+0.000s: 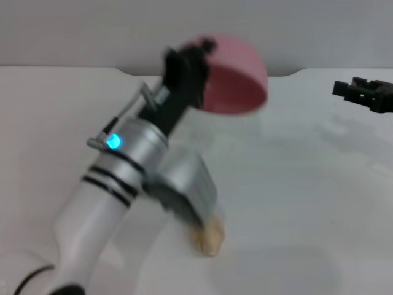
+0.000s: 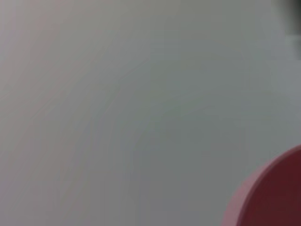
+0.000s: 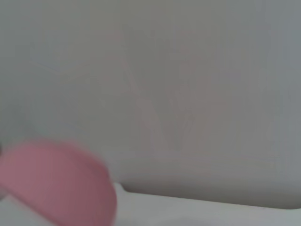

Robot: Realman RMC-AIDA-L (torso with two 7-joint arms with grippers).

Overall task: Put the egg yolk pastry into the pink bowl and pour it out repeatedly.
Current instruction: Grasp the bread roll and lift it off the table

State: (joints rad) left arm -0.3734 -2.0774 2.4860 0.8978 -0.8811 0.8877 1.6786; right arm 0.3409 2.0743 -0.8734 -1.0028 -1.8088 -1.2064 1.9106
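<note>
While my left claw (image 1: pixel 195 58) holds the pink bowl (image 1: pixel 236 77) tipped up off the desk (image 1: pixel 319 184), the egg yolk pastry (image 1: pixel 207 236) lies out on the white surface, near me and well apart from the bowl. I see the pastry only in part in the head view, since the grey block of my left wrist hangs just in front of it. The bowl sits high at the far side, with its opening turned down and toward me, and its darker inside shows. My left claw is clamped on the bowl's rim at the left edge. From the left wrist camera only a curved slice of the pink bowl (image 2: pixel 273 197) shows in one corner. My right claw (image 1: pixel 363 93) hovers off at the far right, and I cannot tell whether it is open or closed. Its wrist camera catches the pink bowl (image 3: pixel 56 183) close up.
</note>
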